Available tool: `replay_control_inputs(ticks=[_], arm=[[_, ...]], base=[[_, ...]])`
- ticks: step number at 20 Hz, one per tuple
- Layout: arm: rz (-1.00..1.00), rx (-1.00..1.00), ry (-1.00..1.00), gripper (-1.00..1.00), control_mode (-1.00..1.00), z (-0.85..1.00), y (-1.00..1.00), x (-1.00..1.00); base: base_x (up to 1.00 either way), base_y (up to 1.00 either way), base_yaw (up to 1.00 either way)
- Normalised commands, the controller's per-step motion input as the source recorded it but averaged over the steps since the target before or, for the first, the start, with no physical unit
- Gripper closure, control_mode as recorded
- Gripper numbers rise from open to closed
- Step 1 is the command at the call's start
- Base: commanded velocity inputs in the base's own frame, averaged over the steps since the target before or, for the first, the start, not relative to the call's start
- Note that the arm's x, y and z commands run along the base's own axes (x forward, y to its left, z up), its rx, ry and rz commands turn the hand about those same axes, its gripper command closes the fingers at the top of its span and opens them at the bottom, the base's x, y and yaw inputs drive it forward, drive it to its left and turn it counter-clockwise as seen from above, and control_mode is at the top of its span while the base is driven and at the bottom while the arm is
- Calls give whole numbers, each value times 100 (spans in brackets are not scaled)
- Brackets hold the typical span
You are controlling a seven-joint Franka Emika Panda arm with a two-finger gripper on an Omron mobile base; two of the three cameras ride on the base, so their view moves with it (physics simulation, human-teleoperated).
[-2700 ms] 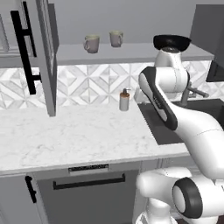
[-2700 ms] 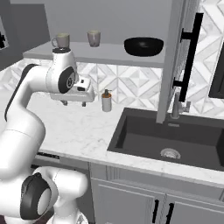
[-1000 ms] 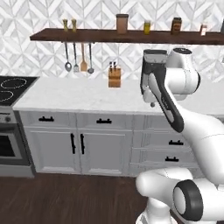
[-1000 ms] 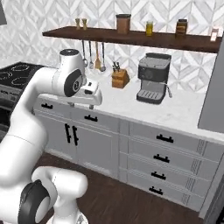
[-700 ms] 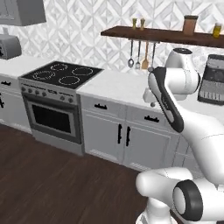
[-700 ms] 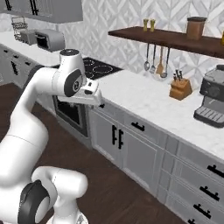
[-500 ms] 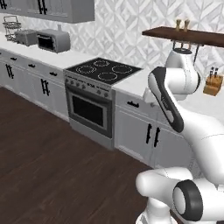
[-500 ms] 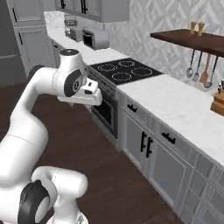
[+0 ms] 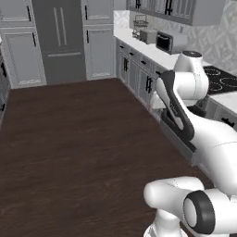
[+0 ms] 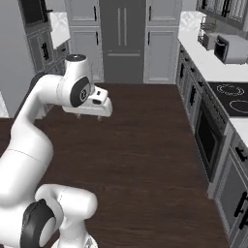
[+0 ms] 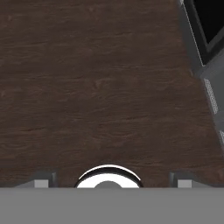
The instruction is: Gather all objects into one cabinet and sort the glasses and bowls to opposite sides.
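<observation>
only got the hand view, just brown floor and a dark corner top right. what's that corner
Observer: That is the oven, set under a black stove in the counter run.
Operator: whats at the far end of the room
Observer: A tall grey fridge stands there between panelled cupboards.
Operator: how high is the hand
Observer: The gripper hangs well above the floor, out over the open middle of the kitchen, pointing down.
</observation>
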Motion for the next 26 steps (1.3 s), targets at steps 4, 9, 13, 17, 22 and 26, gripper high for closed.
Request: replay_control_inputs(ticks=[4,9,13,17,22,26], arm=[[0,0,0,-100,100,0,0,0],[0,0,0,-100,100,0,0,0],[0,0,0,-100,100,0,0,0],[0,0,0,-100,100,0,0,0],[0,0,0,-100,100,0,0,0],[0,0,0,-100,100,0,0,0]], base=[[25,3,13],[100,-20,3],[100,-34,6],[100,-7,5],[100,-1,6],[100,-4,6]])
